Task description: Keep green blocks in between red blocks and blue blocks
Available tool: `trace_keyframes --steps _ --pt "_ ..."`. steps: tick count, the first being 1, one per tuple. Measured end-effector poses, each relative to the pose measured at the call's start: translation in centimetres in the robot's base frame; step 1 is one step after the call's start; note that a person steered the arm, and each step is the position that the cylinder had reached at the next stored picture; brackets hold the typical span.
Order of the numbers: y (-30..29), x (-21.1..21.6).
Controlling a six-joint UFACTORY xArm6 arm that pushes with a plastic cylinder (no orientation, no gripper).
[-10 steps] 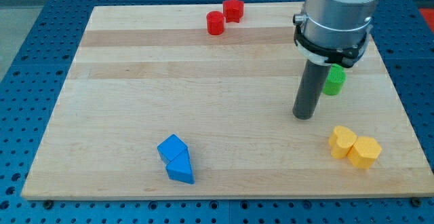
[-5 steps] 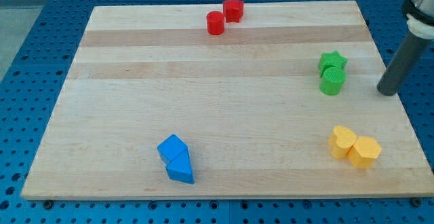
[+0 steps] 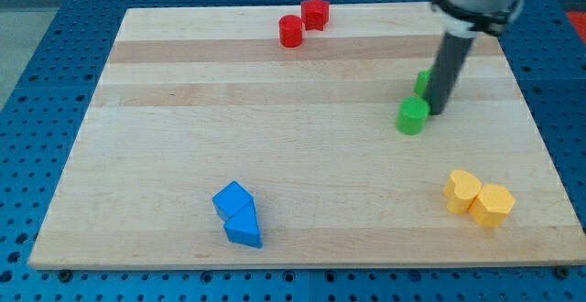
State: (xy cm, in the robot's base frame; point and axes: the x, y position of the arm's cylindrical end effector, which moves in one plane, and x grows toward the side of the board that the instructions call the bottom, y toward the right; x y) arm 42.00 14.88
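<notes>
Greens sit at your board's three o'clock: cylinder (image 3: 412,116) touching my tip (image 3: 437,112) at its nine o'clock, second green (image 3: 423,82) half hidden behind the clawless rod. Reds (image 3: 303,22) at twelve, blues (image 3: 239,214) at six.

My rod (image 3: 449,64) hides most of the second green block (image 3: 423,81), possibly star-shaped; the arm runs off at twelve o'clock.

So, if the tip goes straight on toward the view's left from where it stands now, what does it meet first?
My tip sits just right of the green cylinder, apparently touching it, so it would push that first. The green star is mostly hidden behind the rod.
</notes>
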Motion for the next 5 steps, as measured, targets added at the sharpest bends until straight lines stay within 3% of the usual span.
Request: trace_keyframes --steps 1,3,5 --pt "-2.5 0.0" --pt "2.6 0.4" --pt "1.1 2.0"
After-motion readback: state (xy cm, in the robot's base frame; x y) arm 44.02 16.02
